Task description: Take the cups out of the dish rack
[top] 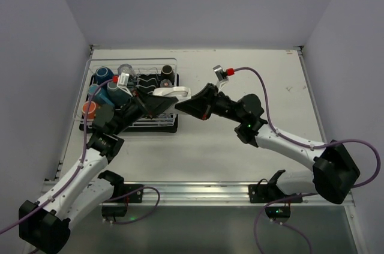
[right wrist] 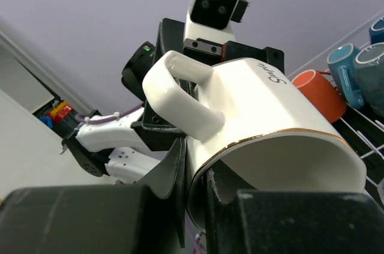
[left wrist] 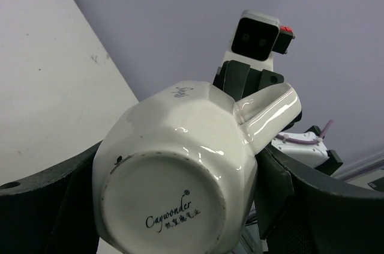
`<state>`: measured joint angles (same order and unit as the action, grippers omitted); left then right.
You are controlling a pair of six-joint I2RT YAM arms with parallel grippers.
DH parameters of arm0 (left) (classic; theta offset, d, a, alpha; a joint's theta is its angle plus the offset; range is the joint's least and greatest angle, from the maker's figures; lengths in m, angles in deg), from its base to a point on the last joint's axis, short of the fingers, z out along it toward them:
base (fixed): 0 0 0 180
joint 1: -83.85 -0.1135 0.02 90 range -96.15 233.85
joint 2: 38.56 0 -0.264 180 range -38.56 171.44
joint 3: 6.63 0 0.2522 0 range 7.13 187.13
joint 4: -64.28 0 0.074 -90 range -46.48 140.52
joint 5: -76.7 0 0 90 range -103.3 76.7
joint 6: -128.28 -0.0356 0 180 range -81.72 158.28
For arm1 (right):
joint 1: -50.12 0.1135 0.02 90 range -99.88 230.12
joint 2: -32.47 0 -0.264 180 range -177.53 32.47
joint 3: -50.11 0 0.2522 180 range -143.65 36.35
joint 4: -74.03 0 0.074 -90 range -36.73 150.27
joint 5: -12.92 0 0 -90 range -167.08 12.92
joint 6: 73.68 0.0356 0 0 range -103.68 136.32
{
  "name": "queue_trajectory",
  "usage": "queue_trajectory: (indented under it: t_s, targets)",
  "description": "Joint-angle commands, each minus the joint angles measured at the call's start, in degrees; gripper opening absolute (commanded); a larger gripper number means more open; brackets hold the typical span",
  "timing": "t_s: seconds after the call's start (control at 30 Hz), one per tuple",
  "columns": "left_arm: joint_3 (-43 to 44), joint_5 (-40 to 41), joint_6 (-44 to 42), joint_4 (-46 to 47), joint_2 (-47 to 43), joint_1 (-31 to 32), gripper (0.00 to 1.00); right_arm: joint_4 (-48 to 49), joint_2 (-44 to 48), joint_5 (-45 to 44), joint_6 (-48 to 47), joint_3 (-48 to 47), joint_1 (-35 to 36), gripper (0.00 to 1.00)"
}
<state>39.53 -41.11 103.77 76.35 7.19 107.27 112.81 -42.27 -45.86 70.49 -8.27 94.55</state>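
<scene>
White-and-black arms (top: 289,143), purple cables (top: 247,70)

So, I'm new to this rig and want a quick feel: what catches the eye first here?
A cream mug hangs in mid-air between both arms, by the right end of the dish rack. The left arm's fingers clasp its body while the right arm's fingers pinch its rim. An orange mug and blue mugs sit in the rack's left part.

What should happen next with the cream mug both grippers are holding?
Probably open the left gripper. Both grippers clamp the cream mug: the left around its body, the right gripper pinching its rim near the handle. Letting go would free the right arm to set it down at the dish rack.
</scene>
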Motion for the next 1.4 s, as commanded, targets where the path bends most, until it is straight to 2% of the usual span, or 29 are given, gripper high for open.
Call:
queue_trajectory:
  t_s: [0.0, 0.03, 0.07, 0.1, 0.13, 0.17, 0.3, 0.33, 0.53, 0.6, 0.67, 0.77, 0.87, 1.13, 1.2, 1.37]
  targets:
    - [0.2, 1.7, 2.4, 10.4, -0.8, 0.4, 0.51, 5.5, 2.7, -1.2, -1.6, 1.6, 0.0, 0.00]
    - [0.1, 1.4, 2.4, 10.6, -0.5, 0.6, 0.59, 5.1, 3.0, -1.3, -1.8, 1.7, 0.1, 0.00]
    - [0.1, 0.4, 2.2, 10.6, -0.3, 0.7, 0.73, 4.0, 3.5, -1.7, -2.1, 1.7, 0.0, 0.00]
    - [0.4, -0.2, 1.7, 10.5, -0.1, 0.7, 0.80, 2.9, 4.2, -2.6, -3.3, 1.8, 0.1, 0.00]
    - [0.8, -1.1, -0.3, 9.9, 0.1, 0.7, 0.93, 1.6, 6.2, -3.8, -4.2, 2.2, 0.1, 0.00]
    - [1.8, -3.2, -2.3, 8.0, 0.2, 0.7, 0.99, -2.4, 7.4, -4.9, -5.1, 2.0, 0.0, 0.00]
    - [12.5, -4.4, -17.8, -17.9, 0.9, 0.7, 1.00, -19.1, 13.3, -12.1, -14.0, -1.2, -0.5, 0.00]
    - [13.2, -4.0, -21.7, -20.3, 0.4, 0.7, 1.00, -22.0, 14.0, -12.6, -15.0, -2.9, -0.8, 0.00]
    - [13.8, 1.4, -30.6, -33.9, -4.7, 0.6, 1.00, -39.9, 15.0, -14.7, -21.8, -9.7, -2.9, 0.00]
    - [15.5, 4.9, -34.4, -41.2, -5.3, 0.6, 1.00, -49.7, 13.3, -16.4, -25.7, -12.9, -4.5, 0.00]
    - [17.2, 12.6, -39.7, -48.7, -6.5, 0.6, 1.00, -59.4, 11.0, -18.3, -29.3, -17.7, -6.1, 0.00]
    - [17.3, 24.4, -44.0, -53.7, -9.3, 0.6, 1.00, -71.7, 6.8, -20.7, -34.4, -25.0, -9.7, 0.00]
    - [15.7, 31.2, -45.9, -53.9, -11.6, 0.6, 1.00, -81.8, -1.4, -26.3, -38.9, -33.4, -10.7, 0.00]
    - [9.2, 35.5, -47.4, -49.6, -13.9, 0.6, 1.00, -100.1, -27.5, -37.2, -45.8, -58.7, -10.6, 0.00]
    - [7.0, 35.9, -47.6, -48.1, -15.3, 0.6, 1.00, -102.1, -31.2, -38.2, -46.9, -64.2, -10.6, 0.00]
    - [6.7, 35.5, -47.9, -47.1, -15.6, 0.5, 1.00, -104.2, -40.4, -38.9, -47.8, -69.3, -9.9, 0.00]
